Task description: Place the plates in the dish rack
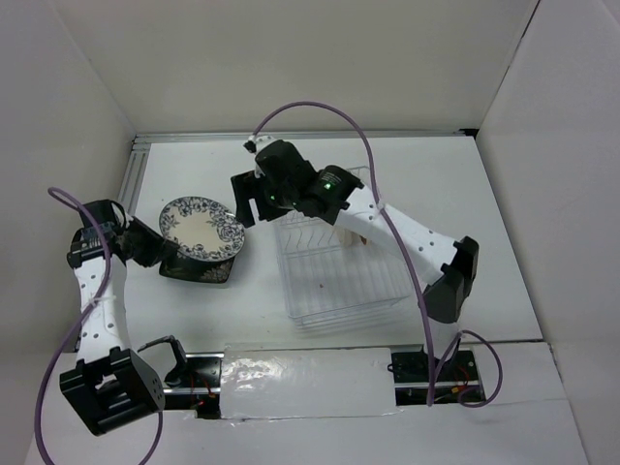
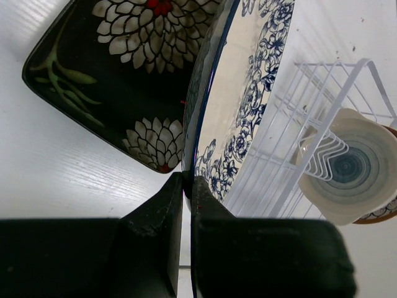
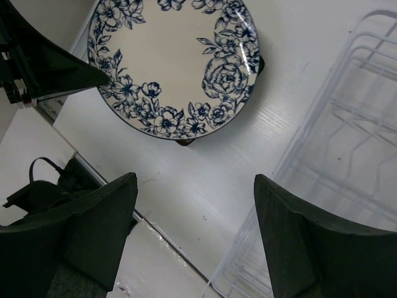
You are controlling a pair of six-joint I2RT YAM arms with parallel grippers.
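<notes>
Blue-white floral round plate (image 1: 201, 229), rim pinched in left fingers (image 2: 158, 208), lies left of white wire dish rack (image 1: 341, 312); right fingers (image 3: 93, 217) gape empty between.

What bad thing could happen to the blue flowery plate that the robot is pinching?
The left gripper holds the blue-white floral plate only by its rim, so it might slip onto the dark square plate under it. The right gripper hangs open between that plate and the dish rack, so they could bump on the way. The cream plate already in the rack might get knocked.
</notes>
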